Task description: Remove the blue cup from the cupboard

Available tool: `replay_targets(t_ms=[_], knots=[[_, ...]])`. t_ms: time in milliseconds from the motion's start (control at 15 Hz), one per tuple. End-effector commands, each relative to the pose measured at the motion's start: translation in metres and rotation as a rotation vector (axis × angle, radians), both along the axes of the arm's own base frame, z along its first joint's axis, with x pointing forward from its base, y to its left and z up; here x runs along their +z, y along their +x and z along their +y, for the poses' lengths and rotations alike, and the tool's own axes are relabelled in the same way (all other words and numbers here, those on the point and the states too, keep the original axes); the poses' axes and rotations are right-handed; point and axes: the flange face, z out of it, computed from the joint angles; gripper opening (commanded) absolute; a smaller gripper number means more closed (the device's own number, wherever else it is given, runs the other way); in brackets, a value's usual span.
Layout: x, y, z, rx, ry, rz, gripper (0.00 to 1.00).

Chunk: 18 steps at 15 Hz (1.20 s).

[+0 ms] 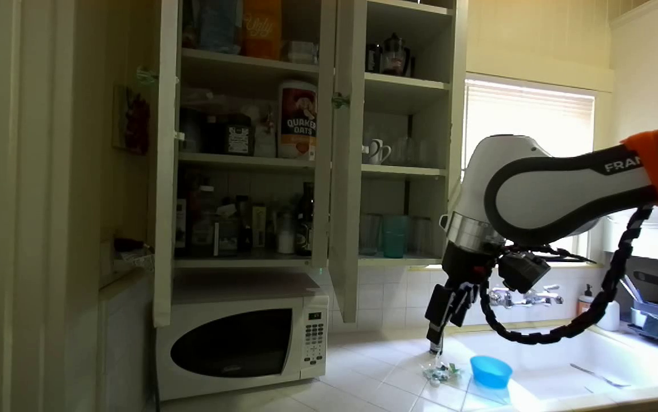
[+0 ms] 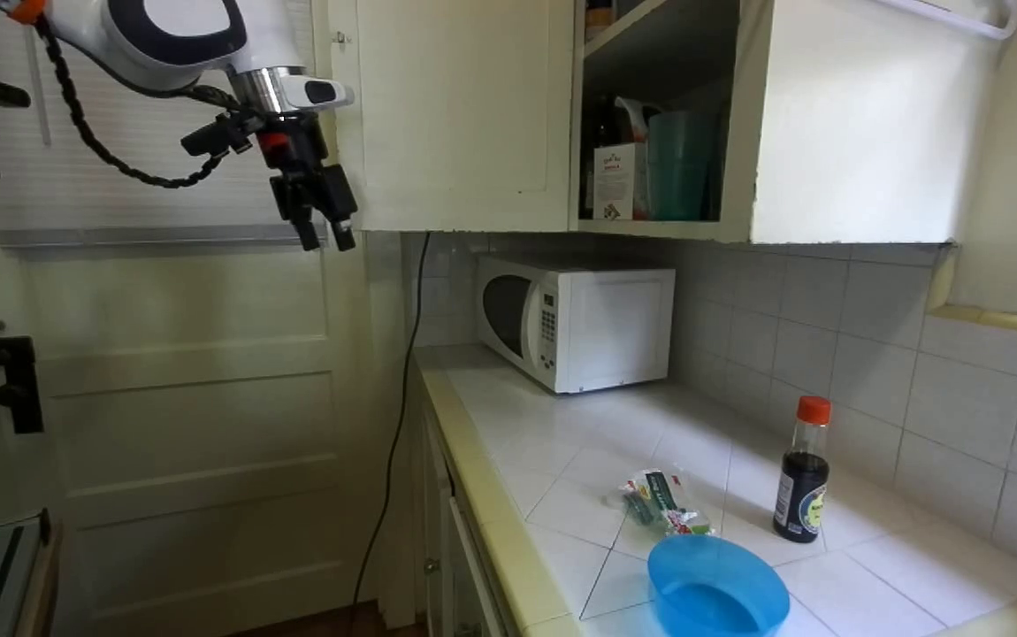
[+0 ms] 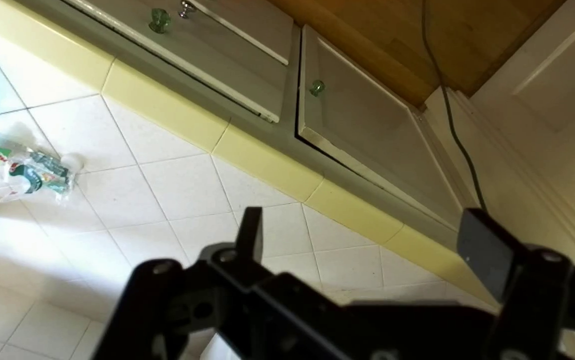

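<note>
Black two-fingered tool (image 3: 369, 245): released, its fingers (image 3: 250, 232) standing wide apart in the wrist view; it points downward.
White jointed arm with black trim (image 1: 546, 200): just above the tool, carrying it.
Tall white-painted cupboard with open doors (image 1: 346, 229): to the left of the tool and mostly higher than it in an exterior view.
Plain, dull teal-blue cup (image 1: 395, 236): upright on the lowest shelf inside the cupboard, up and to the left of the tool in an exterior view, well apart.
Clear tumbler (image 1: 421, 236): just beside the teal-blue cup, on the side nearer the tool.
White-tiled counter with yellow edging (image 2: 553, 451): lower than the tool.
Boxy white microwave with a dark oval window (image 1: 241, 349): on the counter, to the left of the tool in an exterior view.
Crumpled clear plastic bag with green print (image 2: 663, 504): on the counter, lower than the tool and to its right in an exterior view.
Low, round, bright light-blue container (image 2: 716, 588): near the bag, lower than the tool.
Dark-filled bottle with a red cap (image 2: 802, 482): upright on the counter, farther right of the tool than the bag.
</note>
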Motion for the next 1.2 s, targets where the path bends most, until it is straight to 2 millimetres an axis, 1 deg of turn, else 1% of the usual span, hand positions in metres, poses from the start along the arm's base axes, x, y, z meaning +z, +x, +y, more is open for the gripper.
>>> replay_targets(t_ms=[0, 200, 400, 667, 867, 1067, 1133], knots=[[0.022, 0.002, -0.01, -0.026, -0.043, -0.108, 1.0], [0.053, 0.005, -0.024, -0.045, -0.079, -0.23, 1.0], [0.092, 0.005, -0.039, -0.101, -0.089, -0.379, 1.0], [0.158, -0.001, -0.057, -0.165, -0.089, -0.588, 1.0], [0.209, -0.006, -0.074, -0.184, -0.094, -0.737, 1.0], [0.259, -0.016, -0.098, -0.177, -0.106, -0.825, 1.0], [0.271, -0.018, -0.105, -0.162, -0.097, -0.827, 1.0]])
